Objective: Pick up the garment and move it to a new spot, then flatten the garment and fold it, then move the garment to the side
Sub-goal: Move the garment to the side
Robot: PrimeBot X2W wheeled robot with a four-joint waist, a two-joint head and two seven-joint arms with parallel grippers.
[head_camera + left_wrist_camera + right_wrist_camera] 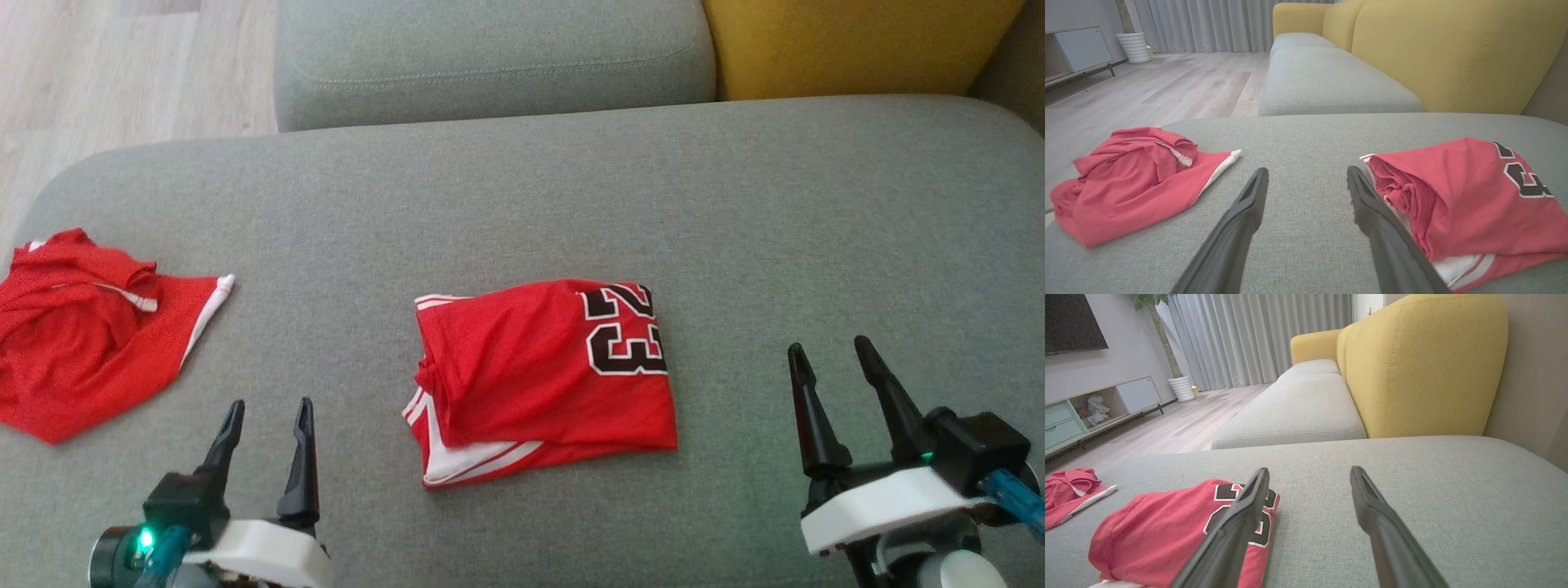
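A red garment (pixel 543 376) with a black "23" lies folded on the grey cushion (pixel 571 188), near the middle of the head view. It also shows as the garment (pixel 1466 196) at the right of the left wrist view and as the garment (pixel 1175 531) at the lower left of the right wrist view. My left gripper (pixel 269 416) stands open at the lower left, apart from it, with nothing between its fingers. My right gripper (pixel 833 351) stands open at the lower right, also apart and empty.
A second red garment (pixel 82 335) lies crumpled at the cushion's left edge, also seen as the crumpled garment (pixel 1135 179). Behind are another grey seat (pixel 490 57) and a yellow backrest (pixel 857 45). Wooden floor (pixel 122 65) lies beyond the left edge.
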